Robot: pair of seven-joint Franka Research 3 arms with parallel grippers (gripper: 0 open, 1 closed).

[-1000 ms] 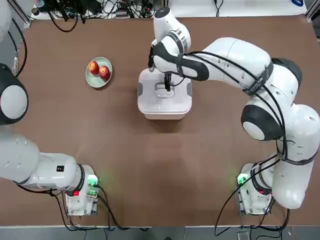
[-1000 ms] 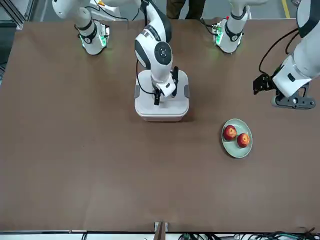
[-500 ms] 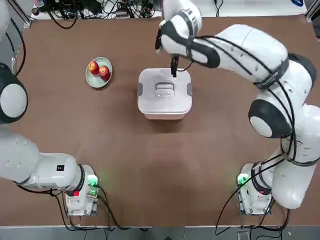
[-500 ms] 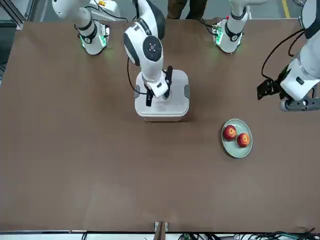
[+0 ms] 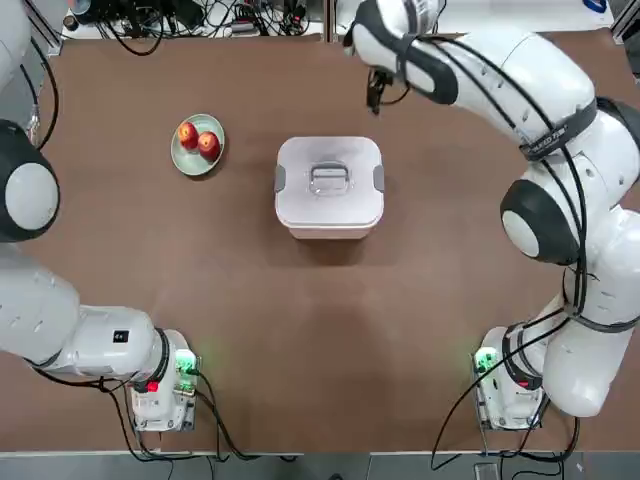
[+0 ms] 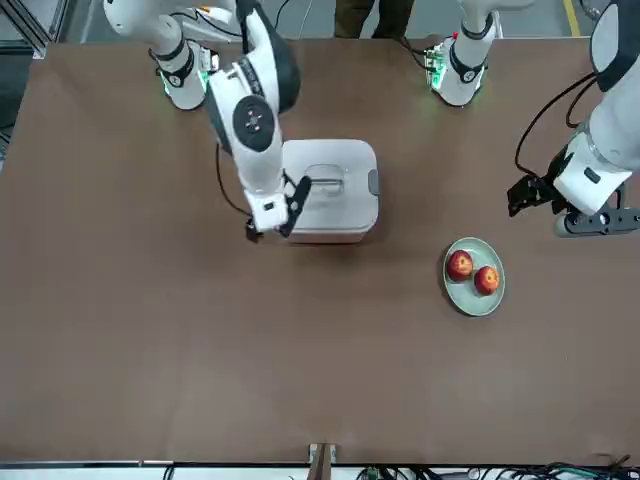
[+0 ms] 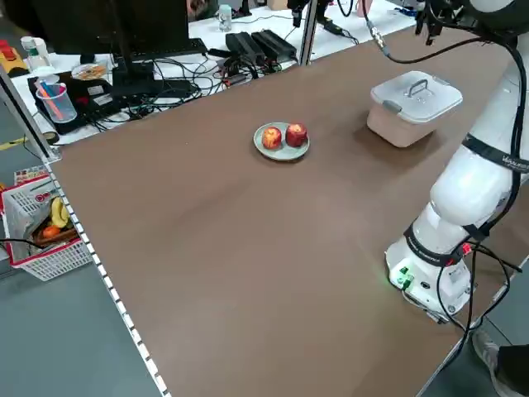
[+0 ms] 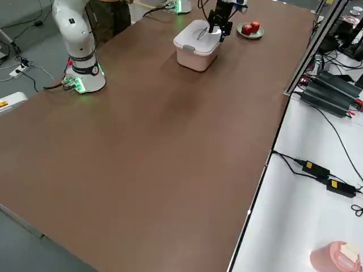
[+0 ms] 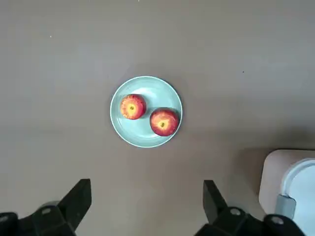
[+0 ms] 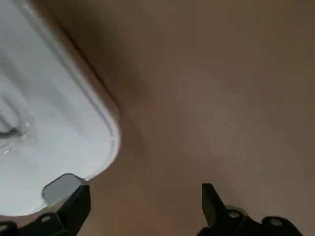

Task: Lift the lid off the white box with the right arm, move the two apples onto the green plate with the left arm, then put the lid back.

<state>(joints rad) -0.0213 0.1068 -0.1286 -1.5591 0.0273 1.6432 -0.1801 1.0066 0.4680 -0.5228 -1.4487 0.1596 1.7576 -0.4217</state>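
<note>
The white box (image 5: 328, 215) stands mid-table with the lid (image 5: 328, 165) seated on it, bar handle on top and grey clips at both sides. My right gripper (image 5: 376, 90) hangs open and empty above the table, off the box's far right corner; its wrist view shows the lid's corner (image 10: 54, 123) and one clip (image 10: 61, 186) below. Both apples (image 5: 187, 134) (image 5: 209, 145) lie on the green plate (image 5: 183, 160), left of the box. My left gripper (image 9: 147, 189) is open and empty high above the plate (image 9: 146, 137), shown in the front view (image 6: 527, 192).
Both arm bases (image 5: 160, 385) (image 5: 510, 385) sit at the near table edge. Cables and power strips (image 7: 256, 45) lie beyond the far edge. A red basket (image 7: 45, 240) stands on the floor off the table's left side.
My right gripper has come up off the lid's handle and moved away past the box's far right corner, open, leaving the lid on the box. The left gripper has shifted slightly.
</note>
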